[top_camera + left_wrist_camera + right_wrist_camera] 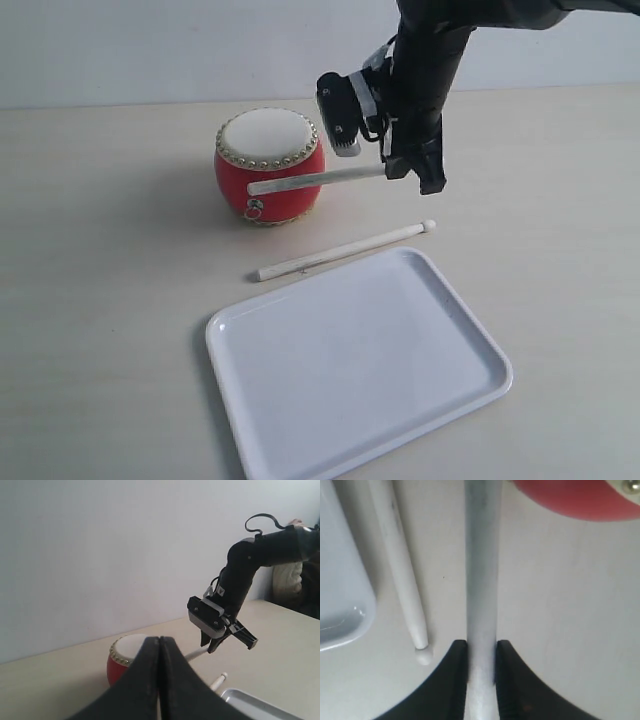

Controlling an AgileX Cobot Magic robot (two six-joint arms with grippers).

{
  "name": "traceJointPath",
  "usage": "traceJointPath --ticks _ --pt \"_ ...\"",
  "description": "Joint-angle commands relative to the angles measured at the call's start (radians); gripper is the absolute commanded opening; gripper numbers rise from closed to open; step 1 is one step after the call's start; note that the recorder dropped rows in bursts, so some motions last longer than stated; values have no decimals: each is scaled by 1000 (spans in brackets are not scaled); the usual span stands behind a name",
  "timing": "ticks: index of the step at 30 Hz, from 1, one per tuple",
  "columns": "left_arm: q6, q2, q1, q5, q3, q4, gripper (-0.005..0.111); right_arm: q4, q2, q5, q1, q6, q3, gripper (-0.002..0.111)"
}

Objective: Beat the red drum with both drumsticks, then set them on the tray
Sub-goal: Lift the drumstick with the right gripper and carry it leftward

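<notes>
The red drum (268, 165) with its cream skin stands at the back of the table. My right gripper (395, 170) is shut on one drumstick (315, 181), holding it level across the drum's front side. In the right wrist view its jaws (481, 647) clamp that stick (482, 555), which points toward the drum (580, 500). The other drumstick (345, 250) lies on the table between the drum and the white tray (360, 370). My left gripper (159, 639) is shut and holds nothing. It hangs off to the side, looking toward the drum (122, 655).
The tray holds nothing and sits near the front edge. The loose drumstick (400, 570) lies close beside the tray's corner (340, 580). A pale wall runs behind the table. The right arm (240, 580) reaches down to the right of the drum.
</notes>
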Motion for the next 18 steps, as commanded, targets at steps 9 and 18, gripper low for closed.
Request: traceJointPath --ticks 9,18 --pt "-34 140 1 22 -3 -2 0 14 -220 90 -4 142 152 0" --pt "-57 363 1 340 -231 219 0 88 -430 116 -4 160 328 0"
